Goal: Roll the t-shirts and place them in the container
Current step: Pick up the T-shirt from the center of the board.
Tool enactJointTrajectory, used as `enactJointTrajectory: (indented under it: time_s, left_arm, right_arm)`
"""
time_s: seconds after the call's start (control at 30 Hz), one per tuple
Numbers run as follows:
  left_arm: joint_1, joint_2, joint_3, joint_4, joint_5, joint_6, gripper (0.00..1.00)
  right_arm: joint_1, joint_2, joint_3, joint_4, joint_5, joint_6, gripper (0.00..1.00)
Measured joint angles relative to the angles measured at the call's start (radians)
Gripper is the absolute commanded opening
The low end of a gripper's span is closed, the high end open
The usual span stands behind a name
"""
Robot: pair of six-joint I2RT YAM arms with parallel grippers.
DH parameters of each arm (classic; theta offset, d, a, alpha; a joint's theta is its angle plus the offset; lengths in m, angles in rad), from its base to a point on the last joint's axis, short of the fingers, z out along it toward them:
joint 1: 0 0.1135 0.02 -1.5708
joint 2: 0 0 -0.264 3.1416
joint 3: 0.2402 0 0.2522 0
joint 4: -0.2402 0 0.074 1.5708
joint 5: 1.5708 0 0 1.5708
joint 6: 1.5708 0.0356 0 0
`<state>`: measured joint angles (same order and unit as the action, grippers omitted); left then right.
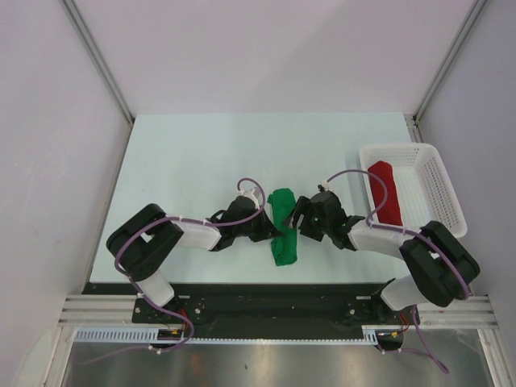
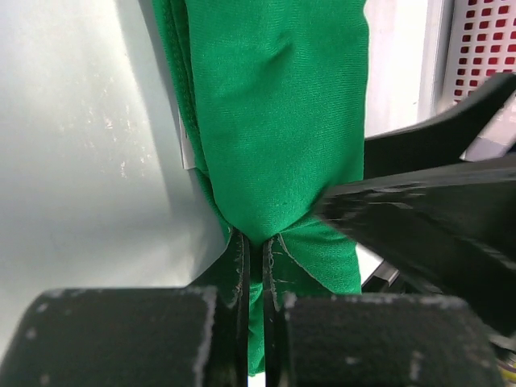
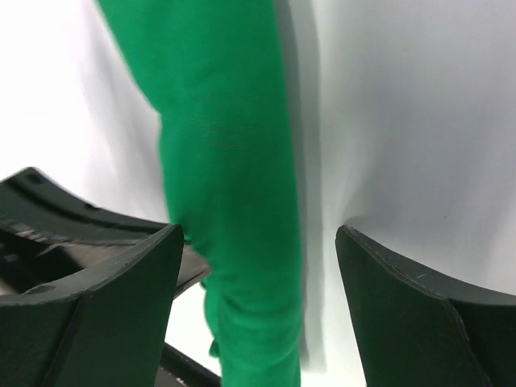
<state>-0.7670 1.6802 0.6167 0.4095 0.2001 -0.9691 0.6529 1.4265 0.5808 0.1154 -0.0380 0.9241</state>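
Observation:
The green t-shirt (image 1: 283, 226) lies as a long narrow roll near the table's front middle. My left gripper (image 1: 270, 228) reaches it from the left and is shut on a pinch of its cloth (image 2: 282, 121), the jaws (image 2: 256, 250) nearly together. My right gripper (image 1: 297, 216) stands open on the roll's right side, its fingers straddling the green cloth (image 3: 234, 161) without pressing it (image 3: 258, 234). One of its black fingers (image 2: 427, 210) shows in the left wrist view. The red t-shirt (image 1: 385, 192) lies rolled inside the white basket (image 1: 439, 173).
The white mesh basket stands at the table's right edge, close behind the right arm. Grey walls enclose the pale table (image 1: 201, 153) on three sides. A black rail (image 1: 266, 298) runs along the front edge by the arm bases.

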Motion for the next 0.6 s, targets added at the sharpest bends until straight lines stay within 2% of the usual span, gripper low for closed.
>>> enactJointTrajectory:
  time_s: [0.2,0.3,0.4,0.43,0.5,0.53,0.57,0.6]
  left_arm:
    - [0.002,0.006,0.000,0.008,0.006,0.000,0.00]
    - [0.003,0.008,0.000,0.012,0.010,0.000,0.00]
    - [0.005,0.008,0.000,0.012,0.012,0.000,0.00]
    - [0.005,0.008,0.000,0.012,0.012,0.000,0.00]
    - [0.006,0.008,0.000,0.012,0.012,0.000,0.02]
    - [0.006,0.008,0.000,0.012,0.013,0.000,0.05]
    - [0.006,0.007,0.000,0.011,0.013,0.001,0.10]
    - [0.007,0.006,0.000,0.009,0.011,0.001,0.20]
  right_arm:
    - [0.009,0.092,0.031,0.091,-0.016,-0.002,0.80]
    - [0.021,0.128,0.062,0.100,-0.008,-0.013,0.74]
    - [0.034,0.158,0.098,0.075,0.018,-0.037,0.59]
    - [0.037,0.167,0.109,0.063,0.031,-0.045,0.42]
    - [0.043,0.185,0.132,0.033,0.051,-0.069,0.20]
    - [0.047,0.195,0.140,0.021,0.063,-0.076,0.00]
    - [0.049,0.201,0.154,0.005,0.070,-0.085,0.00]
    - [0.054,0.207,0.171,-0.018,0.081,-0.104,0.00]
